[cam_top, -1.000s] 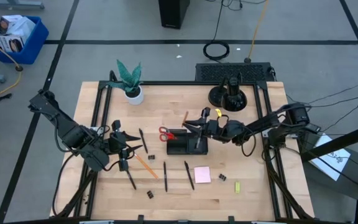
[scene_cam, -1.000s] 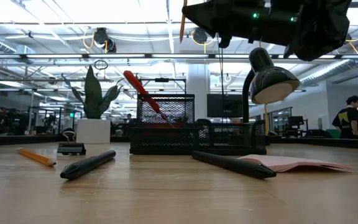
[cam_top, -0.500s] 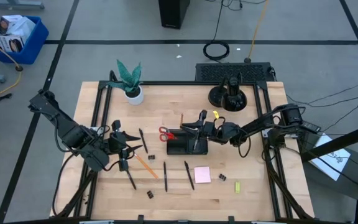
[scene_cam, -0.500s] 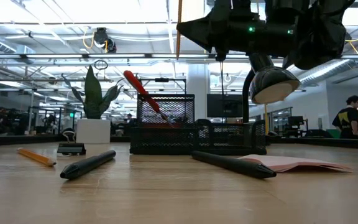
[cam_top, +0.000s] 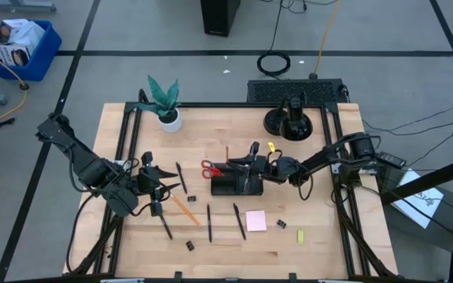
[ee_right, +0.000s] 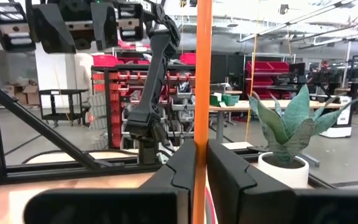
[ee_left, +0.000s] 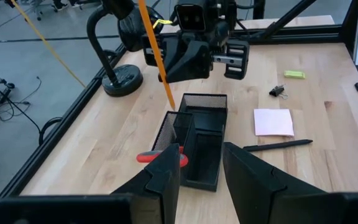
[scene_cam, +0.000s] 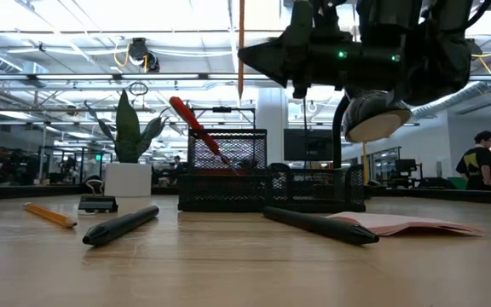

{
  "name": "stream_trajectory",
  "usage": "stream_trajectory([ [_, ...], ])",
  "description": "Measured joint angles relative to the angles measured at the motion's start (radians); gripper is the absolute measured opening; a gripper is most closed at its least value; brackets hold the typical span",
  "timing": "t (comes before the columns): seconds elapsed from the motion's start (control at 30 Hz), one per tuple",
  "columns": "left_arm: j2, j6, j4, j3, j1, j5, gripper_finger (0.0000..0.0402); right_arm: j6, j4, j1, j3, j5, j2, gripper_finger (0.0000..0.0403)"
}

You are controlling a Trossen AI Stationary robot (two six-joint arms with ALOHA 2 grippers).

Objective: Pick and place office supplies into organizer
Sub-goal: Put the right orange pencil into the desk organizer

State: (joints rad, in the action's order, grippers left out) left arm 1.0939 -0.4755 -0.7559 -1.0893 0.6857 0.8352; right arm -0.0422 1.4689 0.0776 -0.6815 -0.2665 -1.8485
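Orange pencil (ee_right: 201,93) pinched upright in right hand (cam_top: 242,163) above organizer (cam_top: 237,182); scissors (cam_top: 209,169) stowed, pens (cam_top: 209,222) remain below on tabletop (cam_top: 305,259).

Orange pencil (ee_right: 200,93) against dark right gripper (ee_right: 199,163) fingers. Black mesh organizer (ee_left: 199,140), red scissors (cam_top: 210,169) handles. Pink sticky-note pad (cam_top: 255,220), yellow-green piece (cam_top: 300,236), black pens (cam_top: 208,222), black binder clips (cam_top: 189,245). Light wood table (cam_top: 132,251). Green plant (cam_top: 163,96), white pot.
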Motion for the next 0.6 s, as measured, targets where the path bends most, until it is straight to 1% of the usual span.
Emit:
stream_trajectory([
  [0.23, 0.0, 0.0, 0.0, 0.0, 0.0, 0.0, 0.0127, 0.004, 0.026, 0.0, 0.0, -0.002, -0.039, 0.0024],
  [0.37, 0.0, 0.0, 0.0, 0.0, 0.0, 0.0, 0.0127, 0.021, 0.027, 0.0, 0.0, -0.025, -0.061, 0.0024],
  [0.6, 0.0, 0.0, 0.0, 0.0, 0.0, 0.0, 0.0127, 0.024, 0.017, 0.0, 0.0, -0.026, -0.066, 0.0024],
])
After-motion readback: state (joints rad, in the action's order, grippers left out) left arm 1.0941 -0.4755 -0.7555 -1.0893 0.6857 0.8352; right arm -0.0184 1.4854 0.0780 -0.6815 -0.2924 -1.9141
